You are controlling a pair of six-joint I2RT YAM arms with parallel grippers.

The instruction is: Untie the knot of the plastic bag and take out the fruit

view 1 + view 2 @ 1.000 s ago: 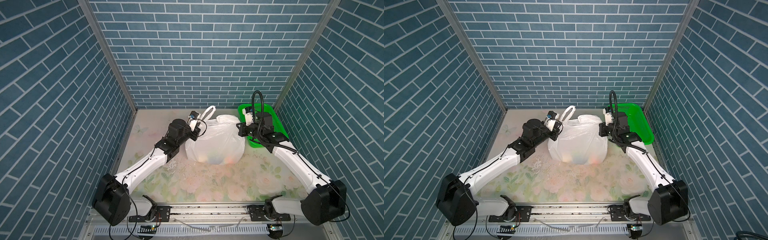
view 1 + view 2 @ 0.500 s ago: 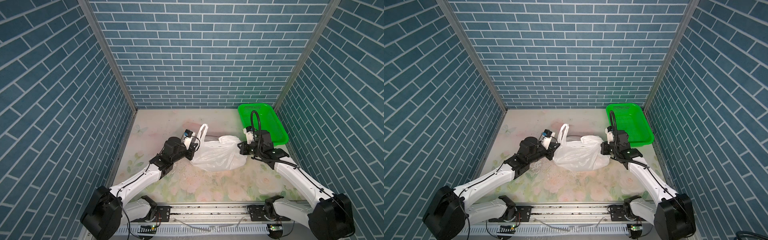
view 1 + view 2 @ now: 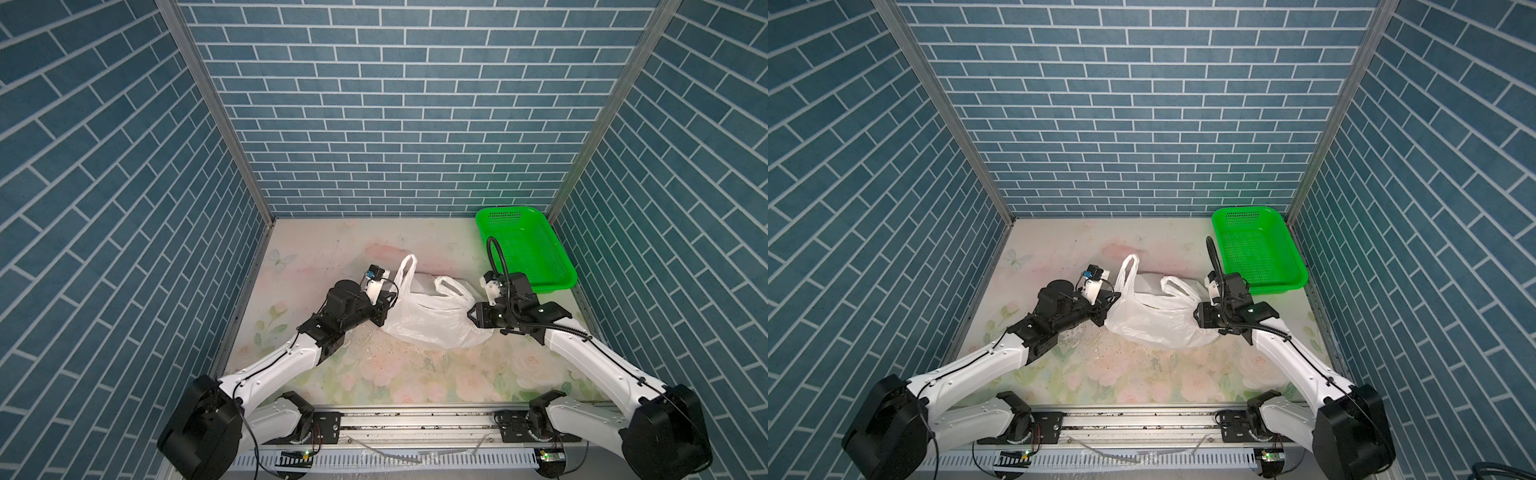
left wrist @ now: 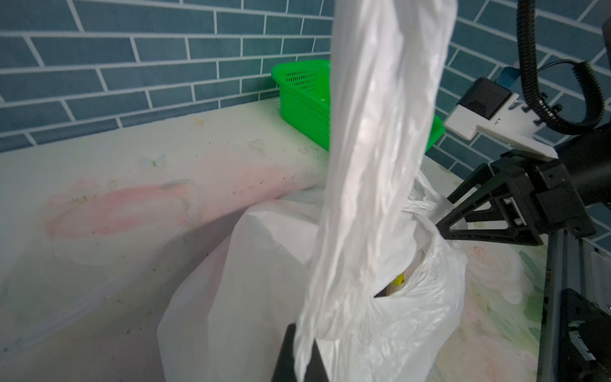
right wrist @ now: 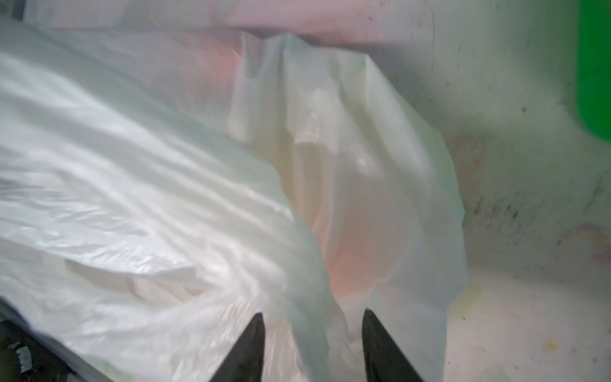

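Note:
The white plastic bag (image 3: 432, 328) (image 3: 1154, 326) lies slumped on the table between both arms. Its two handle loops (image 3: 407, 266) stand apart and loose, and the knot is out of view. My left gripper (image 3: 388, 305) (image 4: 302, 350) is shut on the bag's left handle strip (image 4: 380, 132). My right gripper (image 3: 471, 316) (image 5: 312, 330) is open at the bag's right end, with loose plastic (image 5: 132, 198) between its fingers. Of the fruit, only a yellow bit (image 4: 399, 280) shows, inside the bag's mouth.
A green perforated basket (image 3: 555, 286) (image 3: 1279, 286) stands at the back right against the wall, just behind my right arm. Blue brick walls close in three sides. A metal rail (image 3: 415, 419) runs along the front edge.
The bag, held up by both grippers a second ago, has come down onto the table and slumped. Both arms have lowered and drawn nearer. The right gripper has opened and let go.

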